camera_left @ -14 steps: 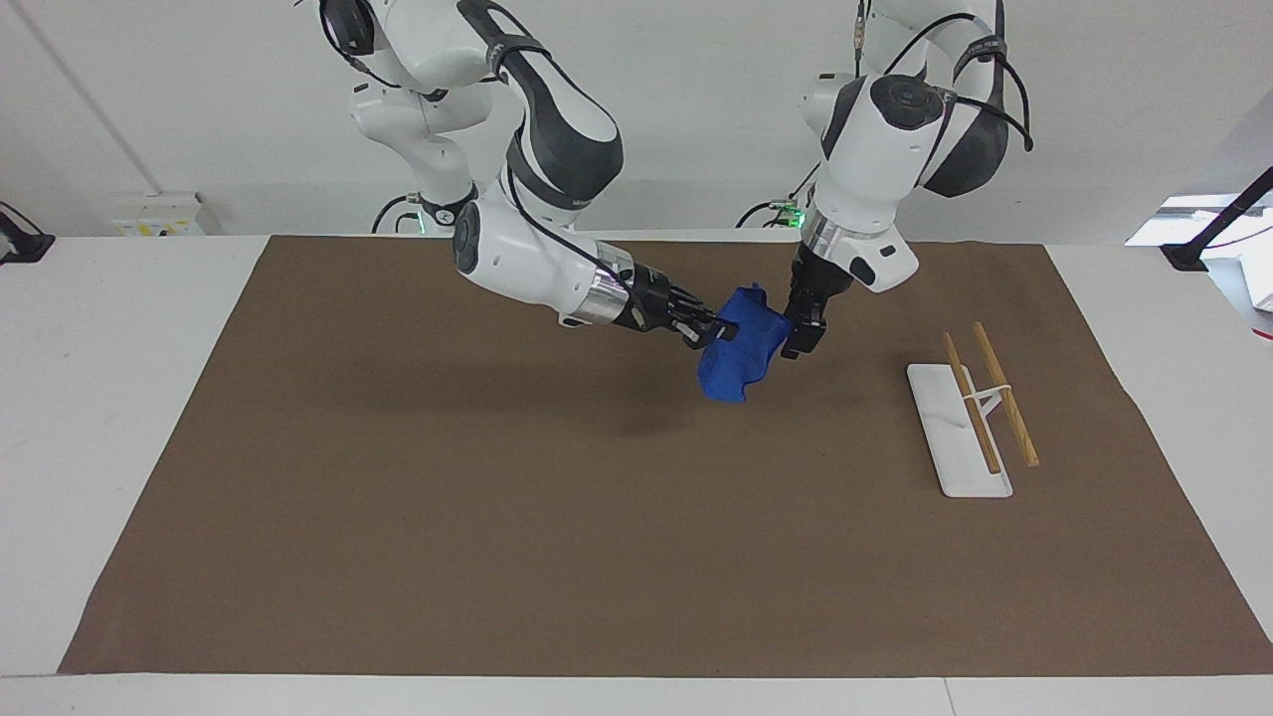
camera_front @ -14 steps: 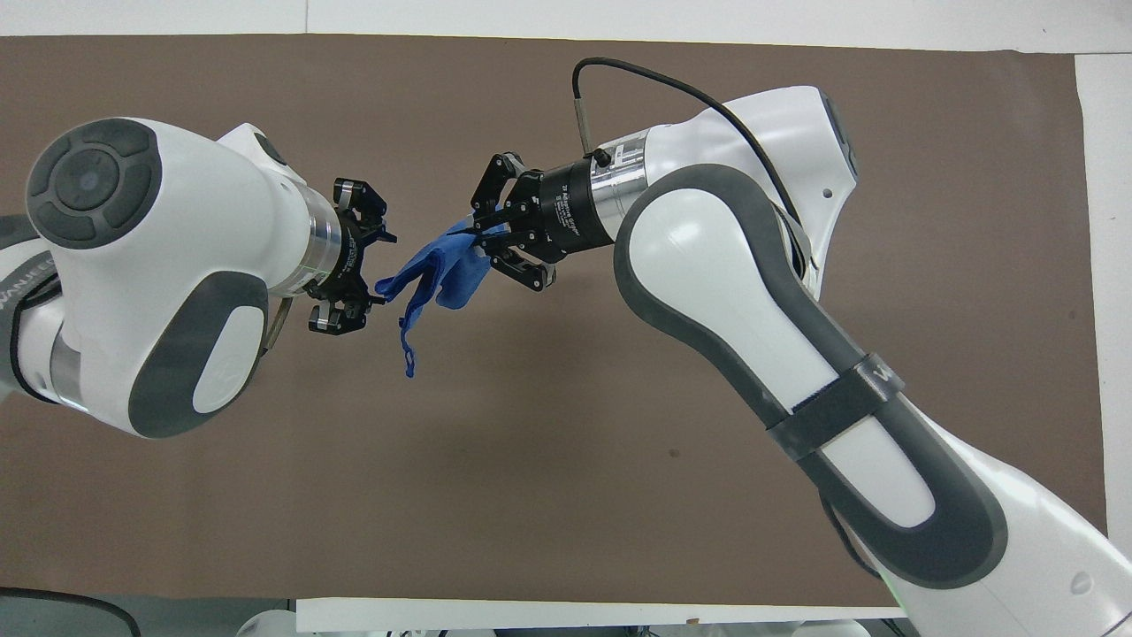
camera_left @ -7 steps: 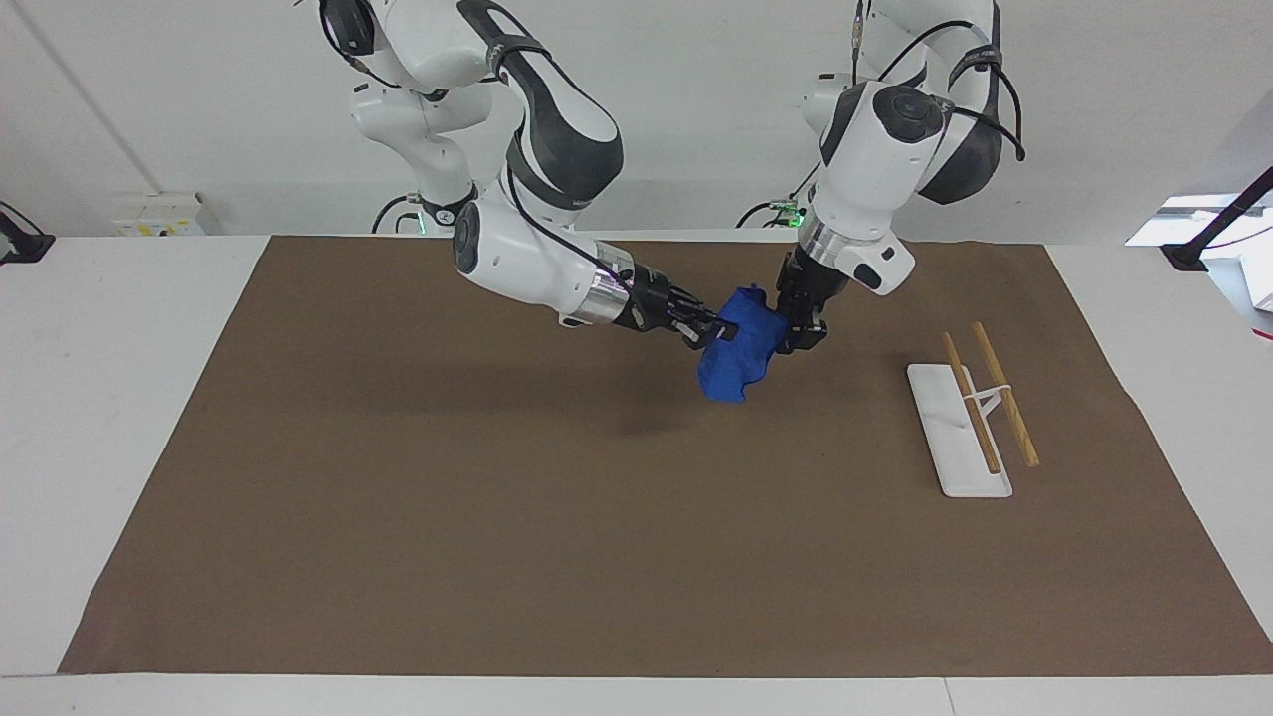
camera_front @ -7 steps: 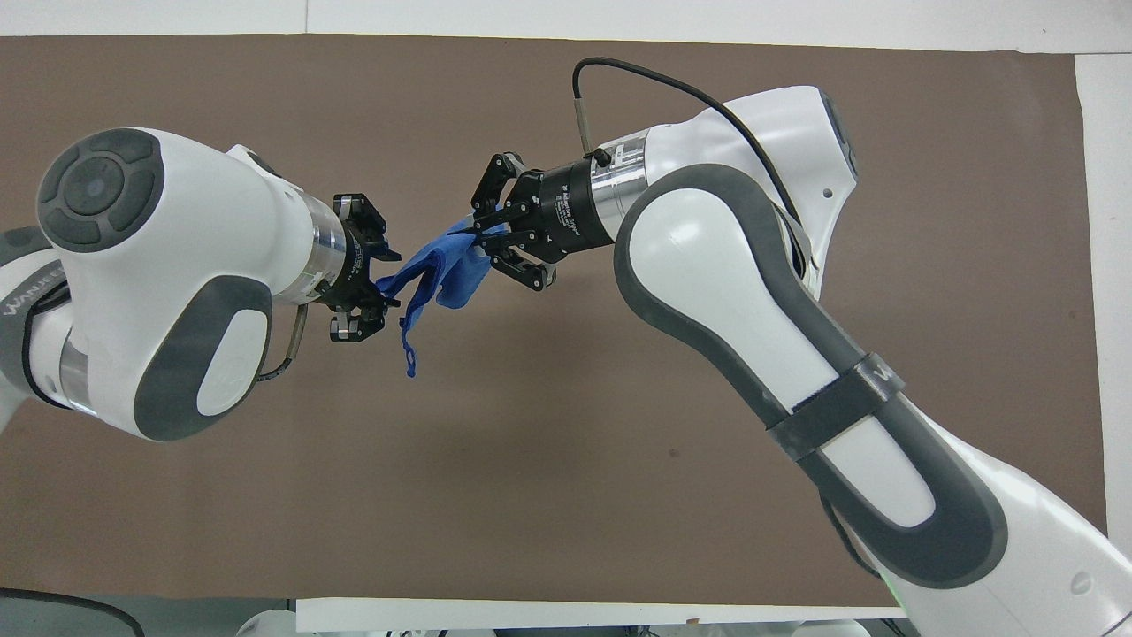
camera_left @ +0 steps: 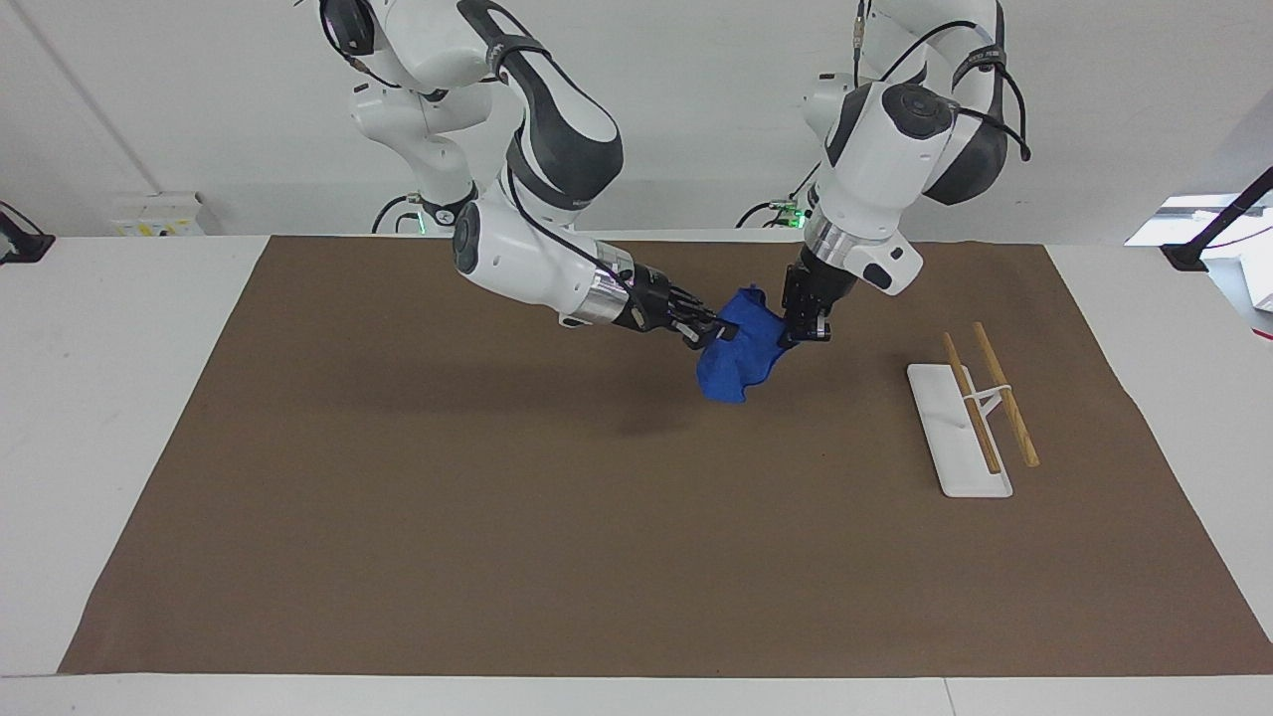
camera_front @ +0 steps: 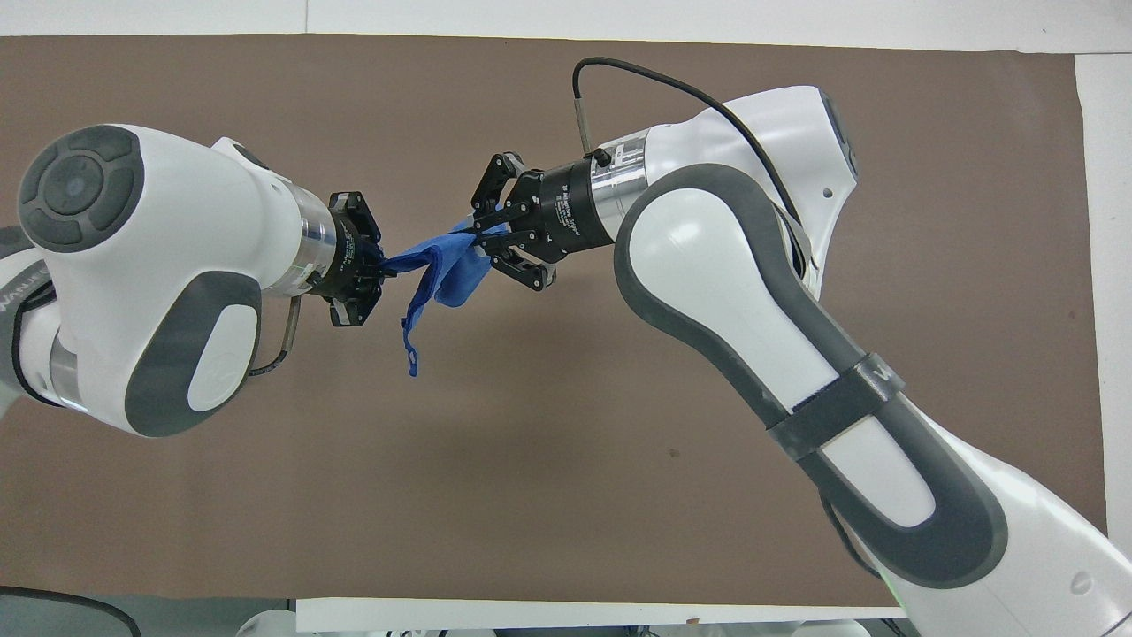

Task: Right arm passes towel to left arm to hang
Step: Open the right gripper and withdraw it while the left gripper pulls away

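While both ends of the towel (camera_left: 741, 360) are pinched, it hangs in the air just above centre of the facing view, over the mat (camera_left: 497, 517) and not touching it. My right gripper (camera_left: 718, 333) is clenched on one end. My left gripper (camera_left: 798, 336) looks clamped on the other corner, fingers drawn in around the cloth tip, as best I can read it from overhead.

Key relation: the towel's top edge runs as a short bridge straight btwn the two grippers, across the frame in the overhead view, w/ the rest of the cloth bunched and sagging below it. The loop (camera_front: 411, 363) dangles off the lower corner, toward the bottom of that frame. So the long axis is roughly gripper-to-gripper, and each gripper meets the cloth end-on.

The rack (camera_left: 960, 438), w/ its two rods (camera_left: 1004, 393), sits at mid-height in the facing view, toward the left arm's end of the table, well apart from the towel. The left arm is the nearer one to it.

My read: the handover is at the double-hold stage. Next I'd expect the right gripper to let go, then the left to carry the cloth over the rods. Risk: if the left pinch only has the corner tip, the cloth may slip out once the right releases.
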Tool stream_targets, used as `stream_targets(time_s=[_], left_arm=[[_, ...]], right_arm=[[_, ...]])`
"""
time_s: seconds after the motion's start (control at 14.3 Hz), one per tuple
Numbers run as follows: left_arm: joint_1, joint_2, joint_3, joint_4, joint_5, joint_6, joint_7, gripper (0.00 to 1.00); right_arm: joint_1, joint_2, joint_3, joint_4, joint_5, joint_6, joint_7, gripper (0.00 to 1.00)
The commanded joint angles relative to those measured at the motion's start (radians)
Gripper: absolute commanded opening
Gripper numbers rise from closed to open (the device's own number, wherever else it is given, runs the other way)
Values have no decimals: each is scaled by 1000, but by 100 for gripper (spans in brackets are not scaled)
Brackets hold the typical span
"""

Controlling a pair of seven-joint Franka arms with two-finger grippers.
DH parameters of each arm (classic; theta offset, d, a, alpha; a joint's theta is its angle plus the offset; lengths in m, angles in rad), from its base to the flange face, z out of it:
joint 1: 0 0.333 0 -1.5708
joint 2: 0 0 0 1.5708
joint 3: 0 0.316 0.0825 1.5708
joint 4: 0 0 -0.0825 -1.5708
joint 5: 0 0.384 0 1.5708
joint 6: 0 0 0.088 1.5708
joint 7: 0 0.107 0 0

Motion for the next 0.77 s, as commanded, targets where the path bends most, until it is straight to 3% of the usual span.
stream_targets(time_s=[0.0,0.07,0.14,0.21,0.28,0.49,0.7], left_arm=[[5,-15,6,-9,-6,11,123,0],[6,-11,6,6,-6,6,168,0],[8,-10,6,22,-6,3,188,0],[8,-10,6,30,-5,0,197,0],[8,-10,7,34,-5,0,206,0],[8,-11,10,79,-3,-46,258,0],[31,-10,12,158,3,-144,353,0]], right_arm=[[-8,-6,7,-9,17,15,7,10],[-8,-6,7,-9,17,15,7,19],[-8,-6,7,-9,15,15,0,36],[-8,-6,7,-9,6,15,-6,61],[-8,-6,5,-9,0,13,-25,97],[-17,-13,0,-6,-122,1,-103,100],[-24,-58,-1,-6,-491,-48,-202,100]])
